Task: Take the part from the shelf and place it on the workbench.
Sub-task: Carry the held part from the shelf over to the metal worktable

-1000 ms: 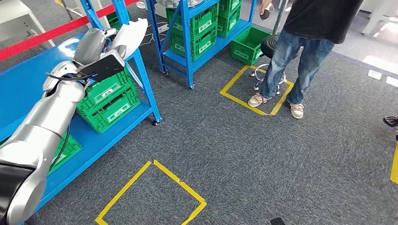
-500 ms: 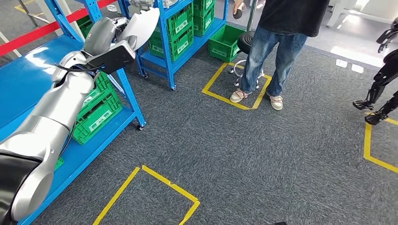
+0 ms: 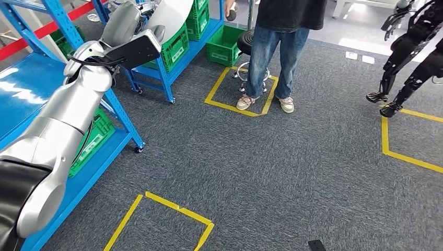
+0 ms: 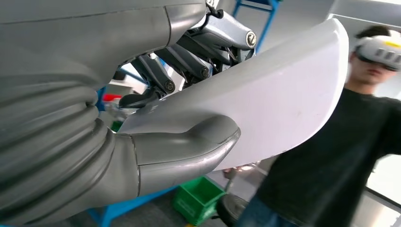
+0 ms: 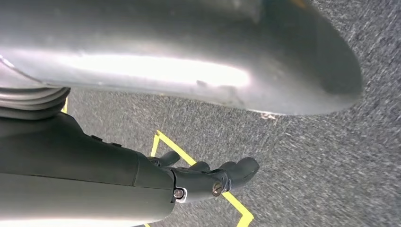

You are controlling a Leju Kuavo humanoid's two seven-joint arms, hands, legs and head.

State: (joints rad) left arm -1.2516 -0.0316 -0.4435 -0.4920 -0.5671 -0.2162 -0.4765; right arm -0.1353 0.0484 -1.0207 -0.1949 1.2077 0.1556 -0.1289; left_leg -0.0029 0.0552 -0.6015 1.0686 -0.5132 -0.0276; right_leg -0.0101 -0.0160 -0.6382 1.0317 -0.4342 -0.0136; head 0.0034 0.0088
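My left hand is raised at the top left of the head view and holds the part, a white curved shell, beside the blue shelf post. In the left wrist view the grey thumb presses on the part's smooth face while the darker fingers clamp it from behind. Seen from its wrist camera, my right hand hangs over the grey carpet with its dark fingers stretched out and nothing in them.
Blue shelves with green crates stand at the left and back. A person stands by a stool on a yellow tape square. A black humanoid robot is at the far right. Another tape square marks the near carpet.
The whole picture has shifted left, so the camera has turned right. The shelves slid leftward and the black robot came into view. My left hand keeps its hold on the white part.
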